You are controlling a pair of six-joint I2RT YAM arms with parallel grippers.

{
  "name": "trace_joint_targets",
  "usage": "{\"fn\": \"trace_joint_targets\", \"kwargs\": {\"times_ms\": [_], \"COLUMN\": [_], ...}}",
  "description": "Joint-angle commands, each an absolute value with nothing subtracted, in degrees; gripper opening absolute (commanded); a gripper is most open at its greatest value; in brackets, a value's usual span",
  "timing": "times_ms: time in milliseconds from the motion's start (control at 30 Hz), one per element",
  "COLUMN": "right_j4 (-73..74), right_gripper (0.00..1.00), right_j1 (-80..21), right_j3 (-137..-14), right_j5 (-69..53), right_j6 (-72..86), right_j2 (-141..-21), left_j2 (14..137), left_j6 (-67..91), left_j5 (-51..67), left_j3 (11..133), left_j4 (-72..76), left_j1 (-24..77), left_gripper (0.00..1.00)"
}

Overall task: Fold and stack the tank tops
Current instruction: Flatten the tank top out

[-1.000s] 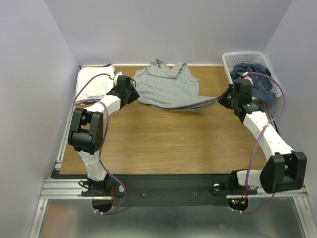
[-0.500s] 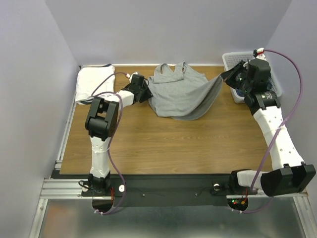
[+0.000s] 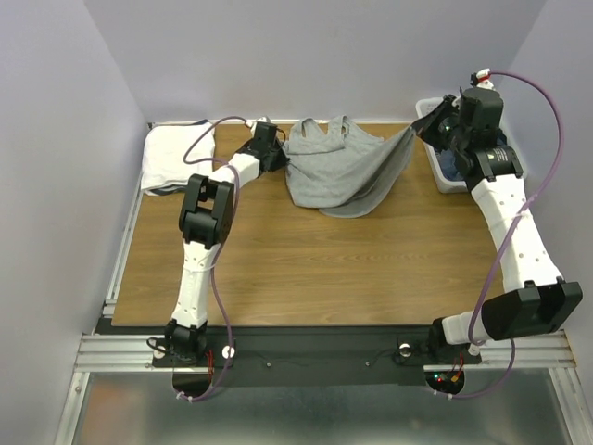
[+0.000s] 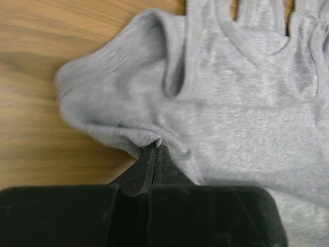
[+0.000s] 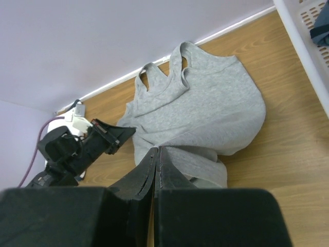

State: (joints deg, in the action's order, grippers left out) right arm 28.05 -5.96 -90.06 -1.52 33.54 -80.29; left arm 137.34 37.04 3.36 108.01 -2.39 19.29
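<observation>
Overhead, top centre of the frame: grey top (image 3: 338,171) on the table (image 3: 306,260), straps toward the back wall, body bunched rather than flat. Gripped at both sides.

At its left edge, left gripper (image 3: 281,159) low on the wood, clenched on a pucker of the knit. In the left wrist view, fingers (image 4: 148,167) pressed together at lower centre with a small fold of grey cloth drawn into the tips, armhole and straps spreading to the upper right.

At its right corner, right gripper (image 3: 422,132) raised above the table near the upper right of the overhead frame, closed on the hem. Cloth stretched up from the table to it in a slanted sheet, underside in shadow. In the right wrist view, looking down: closed fingers (image 5: 146,175) at lower centre, a band of grey hem running off from their tips to the right, rest of the top lying below on the wood with its two straps toward the wall.

Upper left of the overhead frame: white top (image 3: 174,158), folded, at the table's back left corner, apart from the grey one. Upper right of the right wrist view: basket (image 5: 303,41) with blue cloth (image 5: 321,31) inside.
</observation>
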Motion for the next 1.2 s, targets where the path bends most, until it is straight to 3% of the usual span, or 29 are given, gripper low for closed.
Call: {"fn": "trace_joint_targets", "kwargs": {"times_ms": [0,267,500,833,967,1167], "right_j4": [27.8,28.4,29.5,30.1,30.1,26.1], "right_gripper": [0.0,0.0,0.0,0.0,0.01,0.0], "right_j1": [-5.5,-5.4,-5.5,-5.4,-5.4,-5.3], "right_j3": [-91.6,-94.0,-96.3,-92.3,-91.8,-79.9], "right_j5": [3.6,10.9,18.5,20.2,21.2,20.8], "right_j6": [31.7,30.1,28.7,29.1,28.0,30.7], "right_j2": [-76.6,-71.4,-65.5,-67.5,-70.7,-78.9], "left_j2": [122.6,92.2,76.9,86.4,95.6,113.0], "left_j6": [35.2,26.9,22.9,26.2,27.9,30.1], "left_j5": [-1.9,-7.9,-11.2,-7.6,-4.4,4.1], "left_j3": [104.2,94.9,89.6,95.9,100.8,103.5], "left_j4": [-0.3,4.0,7.5,5.2,2.9,2.9], "left_j1": [16.0,17.4,19.2,14.0,11.3,10.0], "left_gripper": [0.0,0.0,0.0,0.0,0.0,0.0]}}
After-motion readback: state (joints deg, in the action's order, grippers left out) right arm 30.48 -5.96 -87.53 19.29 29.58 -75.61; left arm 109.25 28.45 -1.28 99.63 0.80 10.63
